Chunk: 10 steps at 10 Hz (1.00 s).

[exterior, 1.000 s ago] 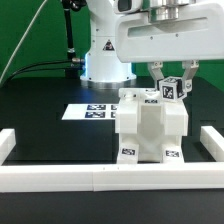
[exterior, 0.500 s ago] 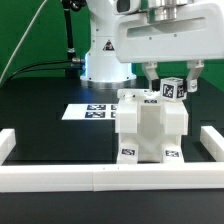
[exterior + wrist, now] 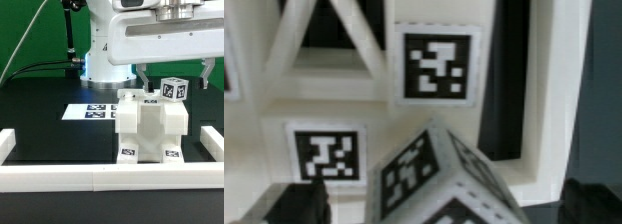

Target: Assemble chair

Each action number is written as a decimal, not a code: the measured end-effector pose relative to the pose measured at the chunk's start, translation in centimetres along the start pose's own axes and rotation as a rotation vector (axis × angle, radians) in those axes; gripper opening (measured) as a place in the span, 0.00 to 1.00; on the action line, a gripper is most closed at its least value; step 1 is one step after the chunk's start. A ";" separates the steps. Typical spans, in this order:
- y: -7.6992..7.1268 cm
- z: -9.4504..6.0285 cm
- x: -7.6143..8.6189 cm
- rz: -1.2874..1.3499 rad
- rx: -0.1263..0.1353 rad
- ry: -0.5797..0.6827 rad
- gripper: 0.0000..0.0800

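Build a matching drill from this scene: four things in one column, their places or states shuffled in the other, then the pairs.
Things
1. gripper
2. cube
3. marker board
4. wall

Places or states
A. flat on the table, to the exterior view's left of the chair
B. along the table's near edge in the exterior view
C. open, straddling the cube
D. on top of the chair

Pairs: 1-C, 2-D, 3-A, 4-B

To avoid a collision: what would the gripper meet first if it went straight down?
Likely the top of the white blocky chair, beside the small white tagged plastic cube already flanked by the open gripper; depth is uncertain.
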<state>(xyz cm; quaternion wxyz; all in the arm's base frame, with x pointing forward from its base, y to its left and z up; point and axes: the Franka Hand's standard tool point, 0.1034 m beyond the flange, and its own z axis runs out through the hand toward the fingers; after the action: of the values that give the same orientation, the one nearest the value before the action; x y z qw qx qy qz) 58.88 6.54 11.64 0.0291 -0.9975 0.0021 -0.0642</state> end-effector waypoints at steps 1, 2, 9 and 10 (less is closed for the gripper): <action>-0.1 0.0 0.0 -0.142 -0.017 -0.003 0.81; -0.8 0.1 -0.1 -0.332 -0.043 -0.008 0.81; -0.6 0.1 -0.2 -0.531 -0.064 -0.032 0.49; -0.6 0.1 -0.2 -0.457 -0.064 -0.030 0.35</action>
<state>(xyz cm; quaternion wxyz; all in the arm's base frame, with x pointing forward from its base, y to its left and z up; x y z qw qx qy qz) 58.69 7.18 11.56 -0.0178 -0.9733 -0.2221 -0.0544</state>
